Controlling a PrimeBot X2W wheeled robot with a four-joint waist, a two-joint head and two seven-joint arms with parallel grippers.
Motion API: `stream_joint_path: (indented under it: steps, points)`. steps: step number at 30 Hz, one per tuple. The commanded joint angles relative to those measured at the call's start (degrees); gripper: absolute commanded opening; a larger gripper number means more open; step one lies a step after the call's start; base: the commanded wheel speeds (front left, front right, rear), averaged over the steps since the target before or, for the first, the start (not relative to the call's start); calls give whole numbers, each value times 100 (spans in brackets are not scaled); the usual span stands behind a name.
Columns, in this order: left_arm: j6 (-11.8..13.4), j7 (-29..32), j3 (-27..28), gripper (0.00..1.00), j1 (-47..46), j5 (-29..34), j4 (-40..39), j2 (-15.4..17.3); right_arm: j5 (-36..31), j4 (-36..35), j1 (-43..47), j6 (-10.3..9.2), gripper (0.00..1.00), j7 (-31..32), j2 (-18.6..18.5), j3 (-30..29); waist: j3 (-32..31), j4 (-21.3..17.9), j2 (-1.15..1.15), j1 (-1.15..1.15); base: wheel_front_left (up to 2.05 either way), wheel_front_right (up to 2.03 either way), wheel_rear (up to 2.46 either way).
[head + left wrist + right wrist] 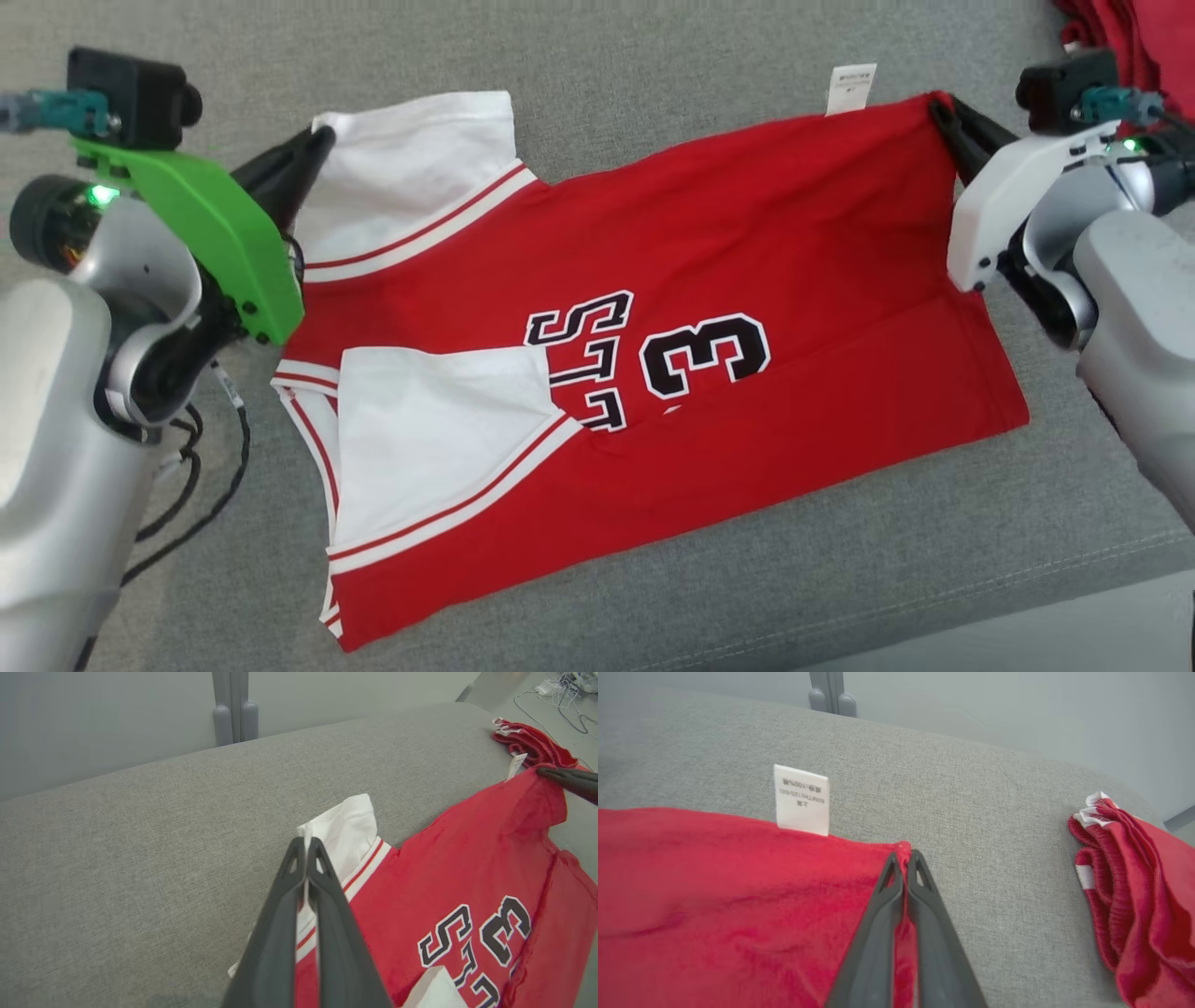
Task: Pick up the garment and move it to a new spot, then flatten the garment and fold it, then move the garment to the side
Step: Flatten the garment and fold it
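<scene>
**Both ends of the jersey pinched, spread sideways on the cushion**

So the garment (747, 233) is a red basketball-style jersey with white sleeves and a black "3" plus some letters on the front. It's laid out sideways across the grey fabric cushion (653, 56), sleeve end toward the robot's left, hem end toward its right. The nearer white sleeve (429, 439) is folded in over the red front, right up against the lettering.

The left gripper (322, 140) has its fingers squeezed together on the edge of the far white sleeve (411, 159); in the left wrist view you can see a sliver of white cloth caught between the tips. The right gripper (938, 112) is clamped the same way on the far red hem corner, with red fabric bunched right at the tips in the right wrist view.

A white care label (851, 89) sticks out from the far edge, near the right gripper. Off to the right there's a second crumpled red garment (1134, 882) sitting on the cushion, apart from the jersey.
</scene>
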Motion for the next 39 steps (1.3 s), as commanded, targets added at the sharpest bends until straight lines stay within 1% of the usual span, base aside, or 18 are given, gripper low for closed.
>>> stream_joint_path:
  steps: [1,4,8,14,20,27,34,38,39]
  points:
    - [53,-46,24,0,290,-76,-166,67,19,-92,225,-12,0,-36,-40,-7,-321,64,0,0,0,0,0]
    - [145,-105,40,0,798,-181,-608,124,-30,-264,544,-11,0,-51,-116,-45,-486,87,0,0,0,0,0]
    - [335,-221,96,0,1481,-312,-1233,201,-109,-475,949,-11,0,-62,-197,-155,-656,139,0,0,0,0,0]
    - [583,-420,135,0,2449,-432,-1943,285,-209,-731,1490,-11,0,-66,-293,-511,-857,234,0,0,0,0,0]
    - [728,-586,12,0,3218,-533,-2335,184,-353,-1018,2039,-11,0,-30,-342,-968,-992,342,0,0,0,0,0]
    - [786,-777,-119,0,3779,-592,-2306,86,-611,-1458,2683,-11,0,75,-328,-1467,-1071,390,0,0,0,0,0]
    - [709,-924,-244,0,3975,-624,-1873,-72,-914,-1845,3194,-11,0,282,-212,-1850,-1126,365,0,0,0,0,0]
    - [711,-971,-280,0,4010,-590,-1663,-94,-1082,-1983,3385,-11,0,310,-168,-1953,-1130,348,0,0,0,0,0]
    - [709,-975,-285,0,4022,-589,-1634,-89,-1106,-2016,3424,-11,10,302,-144,-1976,-1129,345,0,0,0,0,0]
